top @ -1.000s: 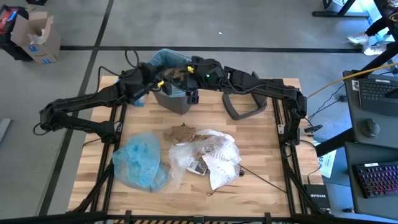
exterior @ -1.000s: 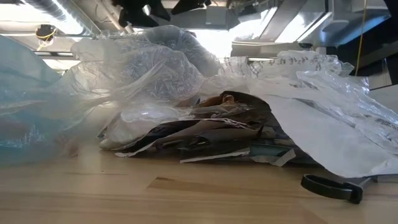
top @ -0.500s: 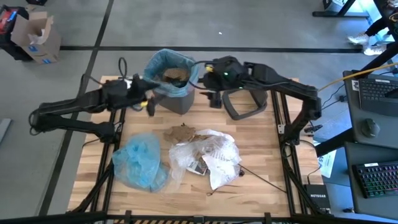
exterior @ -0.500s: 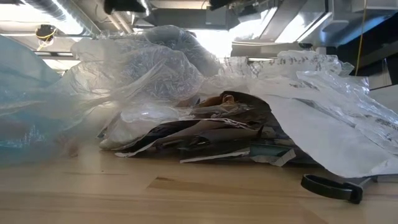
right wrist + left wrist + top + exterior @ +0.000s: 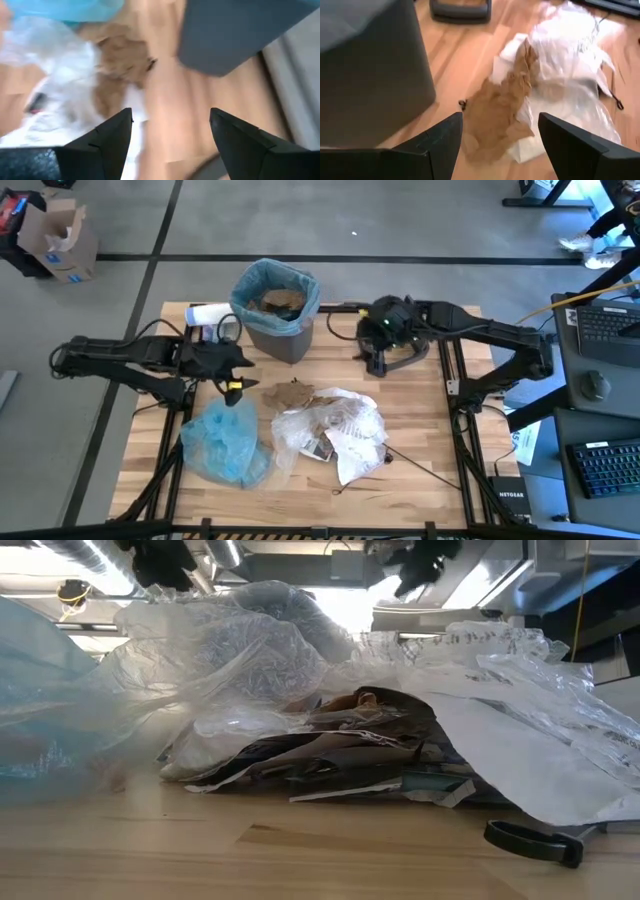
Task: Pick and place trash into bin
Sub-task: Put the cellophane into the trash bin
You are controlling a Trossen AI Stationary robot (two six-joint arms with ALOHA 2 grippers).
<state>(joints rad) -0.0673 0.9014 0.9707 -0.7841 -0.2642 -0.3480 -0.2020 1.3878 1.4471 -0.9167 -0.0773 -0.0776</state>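
Some brown paper is seen inside the bin (image 5: 276,298); most trash (image 5: 325,427) is left on the bench (image 5: 420,440). The left gripper (image 5: 232,366) and right gripper (image 5: 381,346) are held open and empty.

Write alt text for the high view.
Seen from above, a wooden table holds a pile of trash and a blue bag in front of a lined bin already holding some litter. The left gripper and right gripper hover open on either side of the bin, holding nothing.
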